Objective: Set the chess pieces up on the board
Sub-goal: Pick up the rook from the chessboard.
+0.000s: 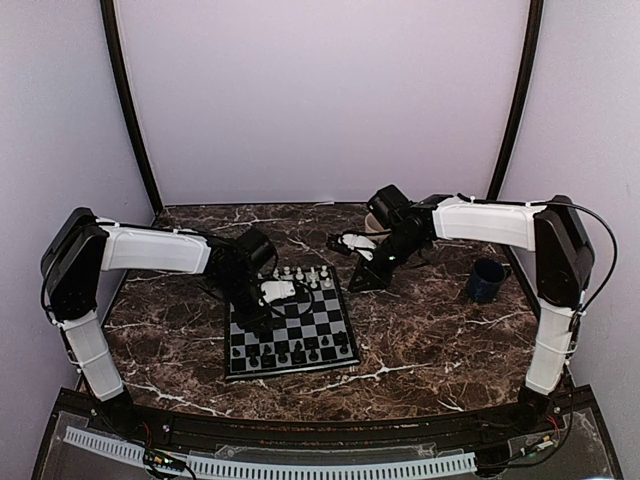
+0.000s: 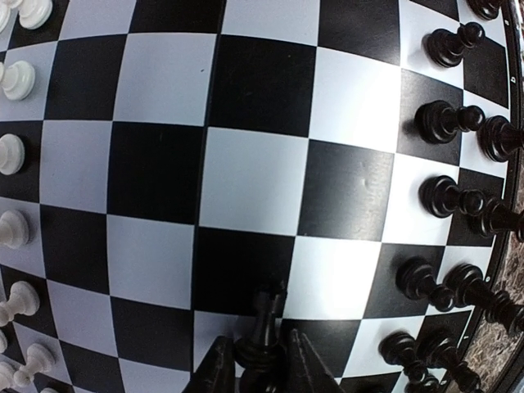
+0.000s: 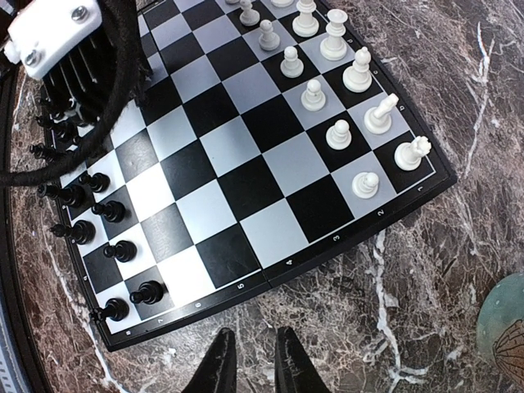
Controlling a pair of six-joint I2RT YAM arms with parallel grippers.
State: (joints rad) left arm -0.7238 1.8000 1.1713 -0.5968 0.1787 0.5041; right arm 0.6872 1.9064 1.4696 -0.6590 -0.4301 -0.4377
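Dark brown marble tabletop [image 1: 430, 340] under pale walls, with small flat black and light-grey checked chessboard [image 1: 325, 325] near centre. Black plastic chess piece [image 2: 264, 323] clamped between left gripper [image 2: 260, 367] fingers, low over board's middle. Likely light, stiff, slippery; best pinched at narrow waist, kept upright. Right gripper [image 3: 248, 364] hovering above marble beside board edge, fingers close together, nothing between. White pieces [image 3: 340, 135] and black pawns [image 3: 106, 211] standing on opposite sides.

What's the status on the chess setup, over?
Left gripper shut on a black piece over the board. Right gripper empty, nearly shut, hovering off the board's edge. Nothing in the way.
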